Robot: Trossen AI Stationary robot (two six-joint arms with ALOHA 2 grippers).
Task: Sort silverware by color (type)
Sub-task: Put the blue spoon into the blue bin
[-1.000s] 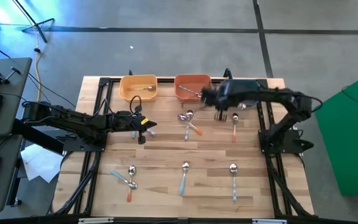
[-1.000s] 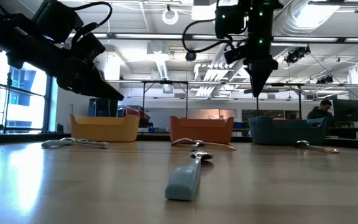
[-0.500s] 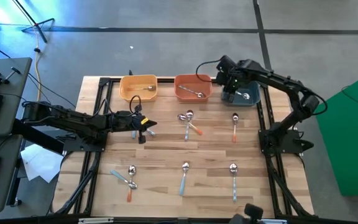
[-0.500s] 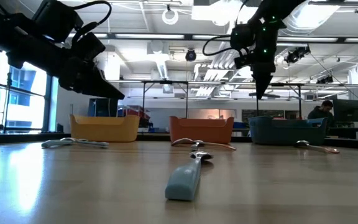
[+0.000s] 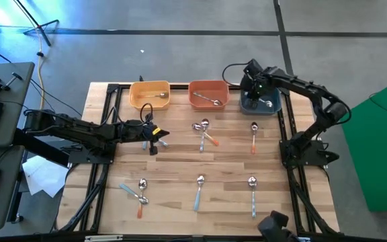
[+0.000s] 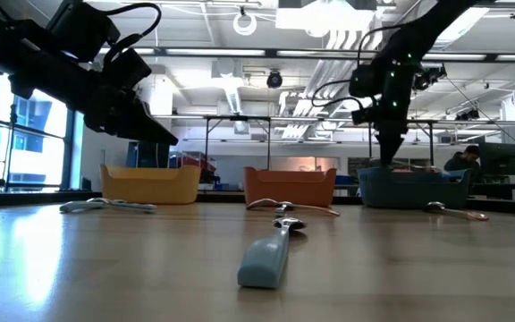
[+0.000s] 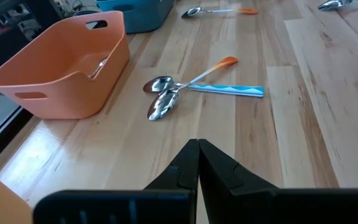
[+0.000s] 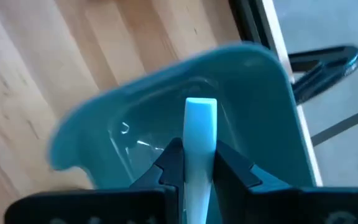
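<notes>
My right gripper (image 5: pixel 255 93) hangs over the dark teal bin (image 5: pixel 271 107) at the table's far right and is shut on a light-blue-handled spoon (image 8: pixel 201 127). My left gripper (image 5: pixel 154 139) hovers shut above the table's left middle, its fingertips (image 7: pixel 198 152) together. A blue-handled and an orange-handled spoon lie crossed (image 5: pixel 204 132) on the wood. One orange-handled spoon (image 5: pixel 253 137) lies to their right. More spoons lie along the near side (image 5: pixel 138 191), (image 5: pixel 198 191), (image 5: pixel 252 193). The yellow bin (image 5: pixel 150 102) and the orange bin (image 5: pixel 209 89) each hold a spoon. My right gripper pinches the spoon's light blue handle (image 8: pixel 201 149) between its two fingers, coming from above and pointing down. The handle runs along the fingers, and its free end (image 8: pixel 201 109) sticks out past their tips into the teal bin's opening. The spoon is lifted clear; its bowl is hidden.
The three bins stand in a row along the far edge. Black frame rails (image 5: pixel 110 128) run along the table's left and right sides. The right arm's base (image 5: pixel 304 151) stands at the right edge. Bare wood lies between the spoon groups.
My right gripper has moved from above the table's middle, near the crossed spoons, toward the far right edge. It has come down over the teal bin with the blue-handled spoon in its hold. My left arm has kept still.
</notes>
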